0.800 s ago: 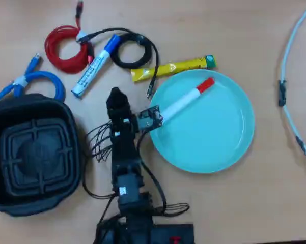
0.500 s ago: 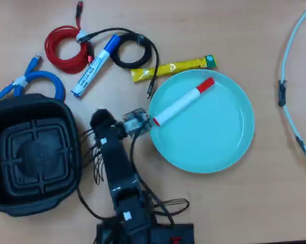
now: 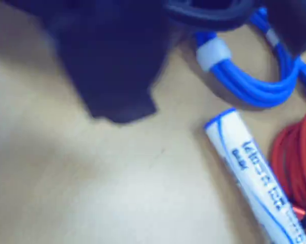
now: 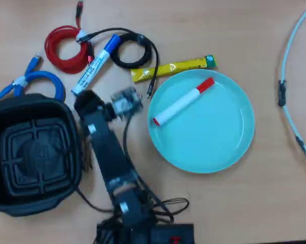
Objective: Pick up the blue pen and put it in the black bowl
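Note:
In the overhead view the blue pen lies slanted on the wooden table, its blue cap up-right between the red and black cables. My gripper sits just below the pen's white lower end, beside the upper right corner of the black bowl. From above its jaws merge into one dark blob. The wrist view shows one blurred dark jaw at the upper left, and the blue pen with its blue print at the lower right, apart from the jaw. Nothing is seen in the gripper.
A turquoise plate holds a red-capped marker. A red cable, a black cable and a blue cable lie around the pen, with a yellow sachet near the plate. A pale cable runs at the right.
The arm has swung left, away from the plate's edge, and reached up toward the pen's lower end. The pen, bowl and plate have not moved.

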